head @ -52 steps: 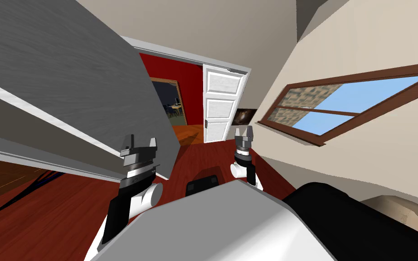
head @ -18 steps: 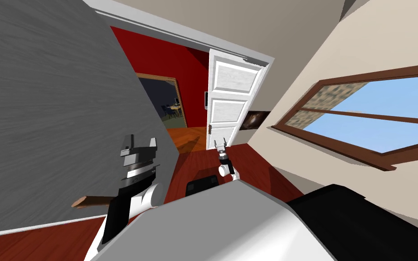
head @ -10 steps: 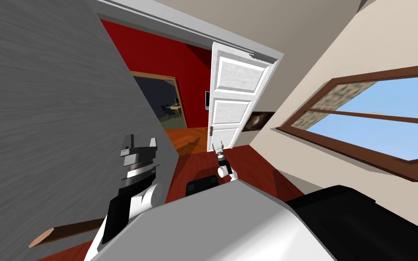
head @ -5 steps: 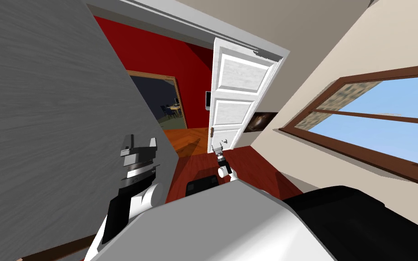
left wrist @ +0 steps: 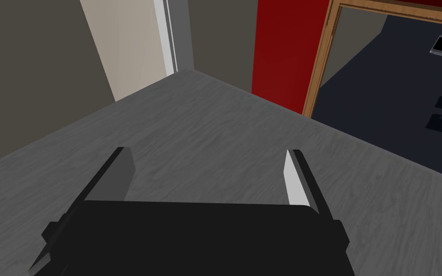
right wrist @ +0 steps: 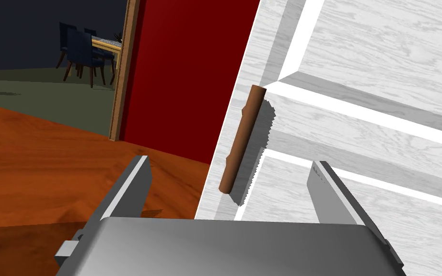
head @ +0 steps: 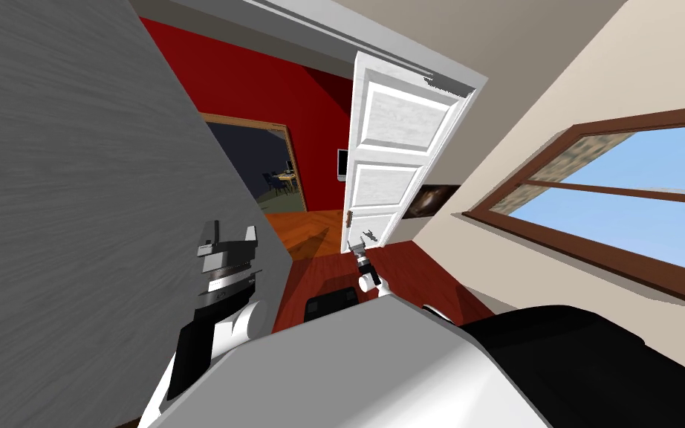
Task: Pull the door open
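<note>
**A:** Starting left: what are the left jaws doing?

**B:** The left jaws are spread wide and empty, hovering over a flat grey panel (left wrist: 205, 139) with a wood-like grain.

**A:** And the door?

**B:** The door (head: 397, 134) is white, panelled and grained, and stands ajar beside a red wall (head: 281, 104). Its handle (right wrist: 241, 139) is a slim brown rod, near upright along the door's free edge. It lies straight ahead of the right jaws, between the fingers (right wrist: 136, 187) but untouched. The right jaws are wide too. The right arm is far nearer, so it likely advances and then closes across the rod.
</note>
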### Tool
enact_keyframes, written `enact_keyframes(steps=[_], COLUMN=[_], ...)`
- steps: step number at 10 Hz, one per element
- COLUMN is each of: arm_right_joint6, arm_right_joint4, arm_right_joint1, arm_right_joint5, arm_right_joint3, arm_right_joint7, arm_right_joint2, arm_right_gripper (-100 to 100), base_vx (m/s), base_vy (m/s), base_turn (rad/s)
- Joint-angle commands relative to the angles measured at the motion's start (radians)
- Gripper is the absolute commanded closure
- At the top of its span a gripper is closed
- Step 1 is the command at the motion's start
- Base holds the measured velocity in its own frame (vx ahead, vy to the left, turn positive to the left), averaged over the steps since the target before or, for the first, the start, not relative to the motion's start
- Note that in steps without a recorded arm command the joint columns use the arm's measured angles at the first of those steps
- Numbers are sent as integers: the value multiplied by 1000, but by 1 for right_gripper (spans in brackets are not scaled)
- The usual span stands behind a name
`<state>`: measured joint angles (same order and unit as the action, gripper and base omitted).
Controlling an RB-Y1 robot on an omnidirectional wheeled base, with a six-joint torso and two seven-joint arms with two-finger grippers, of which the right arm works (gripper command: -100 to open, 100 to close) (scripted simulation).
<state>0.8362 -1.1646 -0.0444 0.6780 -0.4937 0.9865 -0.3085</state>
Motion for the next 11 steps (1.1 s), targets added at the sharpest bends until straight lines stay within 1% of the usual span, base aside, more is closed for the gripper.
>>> enact_keyframes(steps=[1,7,11], arm_right_joint6=[3,28,42], arm_right_joint4=[30,161,237], arm_right_joint1=[12,64,93], arm_right_joint5=[21,86,123], arm_right_joint3=[-15,-70,-102], arm_right_joint7=[39,170,245], arm_right_joint2=[-11,-42,-59], arm_right_gripper=[-100,-100,-100], base_vx=[101,97,94], base_vy=[15,15,16], base_turn=[0,0,0])
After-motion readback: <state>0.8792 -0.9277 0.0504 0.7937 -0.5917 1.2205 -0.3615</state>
